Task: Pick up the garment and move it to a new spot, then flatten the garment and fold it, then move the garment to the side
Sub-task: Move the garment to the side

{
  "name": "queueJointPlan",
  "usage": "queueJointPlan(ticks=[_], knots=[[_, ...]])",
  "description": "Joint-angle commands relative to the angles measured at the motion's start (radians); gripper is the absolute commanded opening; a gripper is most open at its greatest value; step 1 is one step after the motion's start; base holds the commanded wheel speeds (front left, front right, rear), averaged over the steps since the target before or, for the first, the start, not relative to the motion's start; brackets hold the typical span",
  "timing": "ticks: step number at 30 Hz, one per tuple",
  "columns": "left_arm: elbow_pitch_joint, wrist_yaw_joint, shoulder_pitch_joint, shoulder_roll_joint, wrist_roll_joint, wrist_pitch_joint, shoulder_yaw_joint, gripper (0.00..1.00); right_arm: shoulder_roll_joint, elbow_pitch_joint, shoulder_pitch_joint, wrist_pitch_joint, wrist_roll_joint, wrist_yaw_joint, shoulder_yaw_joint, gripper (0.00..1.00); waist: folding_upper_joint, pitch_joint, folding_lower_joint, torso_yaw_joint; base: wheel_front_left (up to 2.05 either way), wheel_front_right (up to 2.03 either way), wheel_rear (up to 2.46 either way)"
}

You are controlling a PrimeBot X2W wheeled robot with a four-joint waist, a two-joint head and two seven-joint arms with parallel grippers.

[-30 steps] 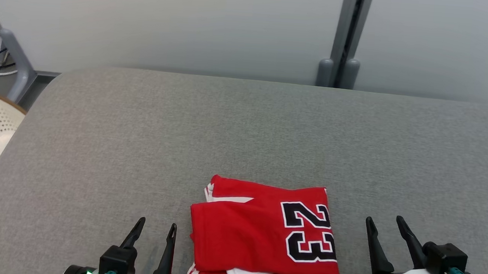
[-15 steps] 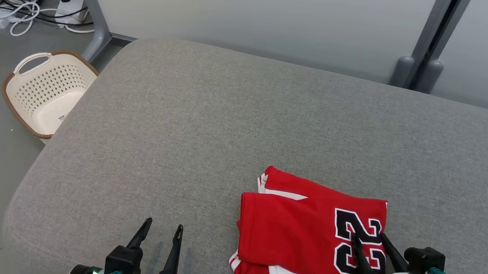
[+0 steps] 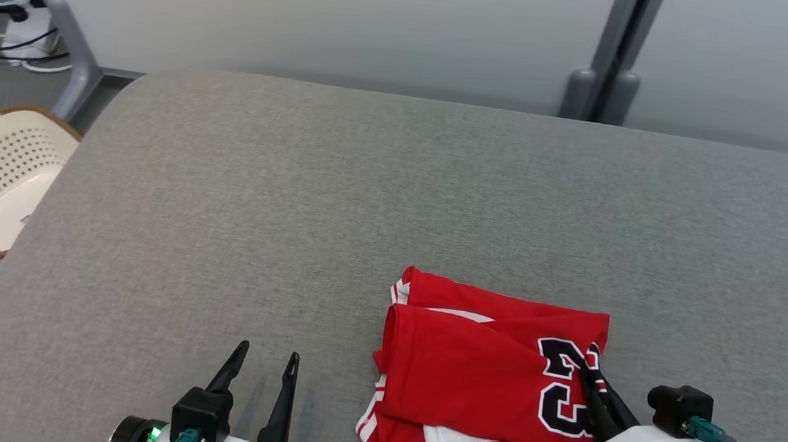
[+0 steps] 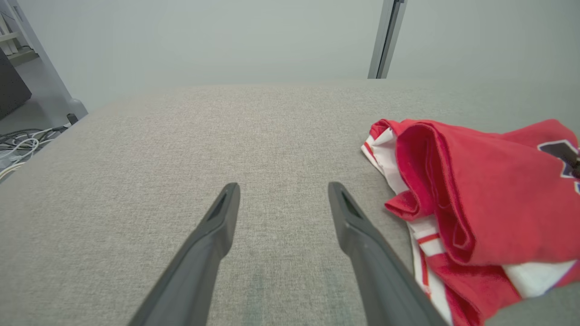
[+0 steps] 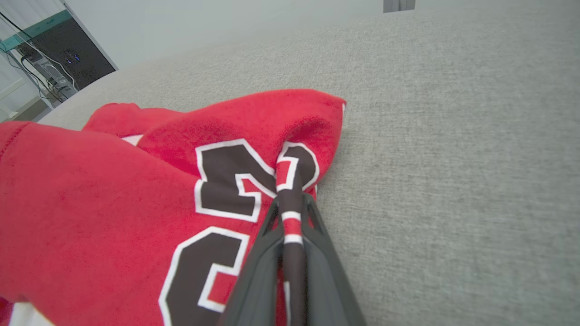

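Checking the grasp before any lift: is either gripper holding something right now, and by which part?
The right gripper pinches a raised fold of the red garment at its number print. The left gripper is open and empty.

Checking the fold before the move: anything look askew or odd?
The jersey is bunched at its right edge, where the right gripper pinches a pleat through the number; its left layers gape unevenly. No damage shows.
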Motion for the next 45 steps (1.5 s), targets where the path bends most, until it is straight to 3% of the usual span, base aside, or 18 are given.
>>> queueJointPlan(ticks=[1,9,15,24,29,37,41,45], knots=[[-0.001,-0.002,-0.015,0.004,0.004,-0.004,0.0,1.0,-0.012,-0.005,-0.005,0.001,-0.002,-0.001,-0.012,0.0,0.0,0.003,0.0,-0.054,0.0,0.0,0.0],[0.006,-0.014,-0.028,0.003,0.012,-0.004,-0.003,1.0,-0.011,-0.024,-0.009,0.001,-0.01,-0.001,-0.03,0.0,0.0,0.002,0.0,-0.281,0.0,0.0,0.0],[0.0,-0.026,-0.058,0.004,0.025,-0.004,-0.006,1.0,-0.01,-0.037,-0.019,0.001,0.016,-0.001,-0.023,0.0,0.0,0.03,0.0,-0.498,0.0,0.0,0.0],[-0.001,-0.04,-0.101,0.005,0.058,-0.004,-0.015,1.0,-0.009,-0.077,-0.035,0.001,0.061,-0.001,0.003,0.0,0.0,0.092,0.0,-0.677,0.0,0.0,0.0],[-0.008,-0.049,-0.122,0.005,0.08,-0.004,-0.017,1.0,-0.008,-0.107,-0.066,0.001,0.075,-0.001,0.001,0.0,0.0,0.133,0.0,-0.704,0.0,0.0,0.0],[-0.026,-0.063,-0.149,0.01,0.104,-0.004,-0.017,1.0,-0.009,-0.136,-0.185,0.001,0.0,-0.001,-0.082,0.0,0.0,0.196,0.0,-0.648,0.0,0.0,0.0],[-0.042,-0.065,-0.165,0.016,0.119,-0.004,-0.014,1.0,-0.012,-0.118,-0.294,0.001,-0.093,-0.001,-0.203,0.0,0.0,0.23,0.0,-0.594,0.0,0.0,0.0],[-0.053,-0.069,-0.178,0.018,0.128,-0.004,-0.019,1.0,-0.061,-0.07,-0.401,0.001,-0.2,-0.001,-0.328,0.0,0.0,0.248,0.0,-0.532,0.0,0.0,0.0]])
